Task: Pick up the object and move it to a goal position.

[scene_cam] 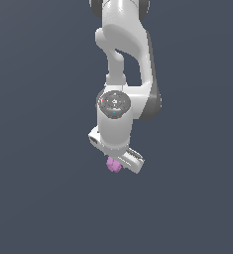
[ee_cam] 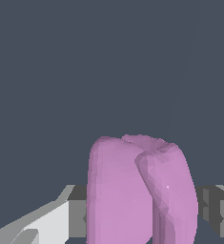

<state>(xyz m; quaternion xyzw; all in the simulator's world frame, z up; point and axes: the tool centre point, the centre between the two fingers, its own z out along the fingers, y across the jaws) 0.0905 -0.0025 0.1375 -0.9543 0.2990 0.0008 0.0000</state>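
Arm (scene_cam: 120, 59) hangs down from the exterior view's top edge, its wrist bent so the white hand (scene_cam: 119, 161) tilts toward the exterior view's right. The hand is clamped on the pink-purple lumpy chunk (scene_cam: 113, 164), whose groove (ee_cam: 149, 190) faces the wrist camera, grey fingers (ee_cam: 77, 212) pressing either side.

No text, label or number seems legible anywhere here.
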